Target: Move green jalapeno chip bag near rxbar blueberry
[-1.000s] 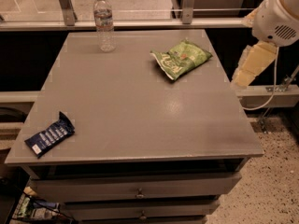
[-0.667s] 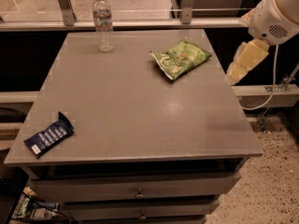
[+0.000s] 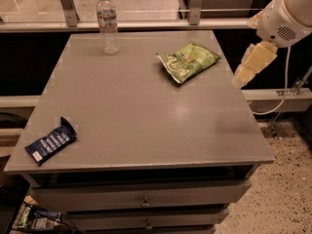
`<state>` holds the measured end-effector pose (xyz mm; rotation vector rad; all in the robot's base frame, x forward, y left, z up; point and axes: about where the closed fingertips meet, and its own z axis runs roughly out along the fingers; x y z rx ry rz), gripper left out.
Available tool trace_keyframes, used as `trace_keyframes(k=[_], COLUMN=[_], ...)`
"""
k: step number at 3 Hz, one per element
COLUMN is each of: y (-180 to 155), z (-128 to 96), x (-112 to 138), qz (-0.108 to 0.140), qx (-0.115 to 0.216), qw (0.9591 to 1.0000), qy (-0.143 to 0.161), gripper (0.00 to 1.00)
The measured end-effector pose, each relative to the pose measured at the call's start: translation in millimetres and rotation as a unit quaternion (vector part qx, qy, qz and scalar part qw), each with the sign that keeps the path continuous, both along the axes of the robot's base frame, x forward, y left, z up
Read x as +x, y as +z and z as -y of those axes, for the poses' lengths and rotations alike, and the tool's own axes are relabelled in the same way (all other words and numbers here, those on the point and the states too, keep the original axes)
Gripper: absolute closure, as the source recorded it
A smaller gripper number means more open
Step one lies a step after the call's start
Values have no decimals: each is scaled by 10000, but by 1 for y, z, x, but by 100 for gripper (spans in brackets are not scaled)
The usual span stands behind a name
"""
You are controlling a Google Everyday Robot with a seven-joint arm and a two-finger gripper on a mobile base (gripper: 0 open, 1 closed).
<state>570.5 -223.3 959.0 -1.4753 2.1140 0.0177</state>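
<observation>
The green jalapeno chip bag (image 3: 188, 61) lies flat at the table's back right, light green with white lettering. The rxbar blueberry (image 3: 50, 141), a small dark navy wrapper, lies at the front left corner, far from the bag. My gripper (image 3: 242, 77) hangs from the white arm just off the table's right edge, to the right of the bag and apart from it, holding nothing that shows.
A clear plastic water bottle (image 3: 108, 23) stands upright at the back left of the grey table (image 3: 146, 121). Drawers sit under the tabletop. A railing and glass run behind the table. Speckled floor lies to the right.
The gripper has moved to the left, closer to the table's right edge and the green bag. The bag, bar and bottle have not moved.
</observation>
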Motion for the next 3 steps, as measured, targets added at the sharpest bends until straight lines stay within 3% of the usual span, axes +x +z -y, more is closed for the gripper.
trace_keyframes(k=[1, 3], y=[-7, -21], z=[0, 9], x=[20, 114], qz=[130, 791], qx=[204, 872], qw=[9997, 9930], qy=[-27, -55], gripper=[0, 0])
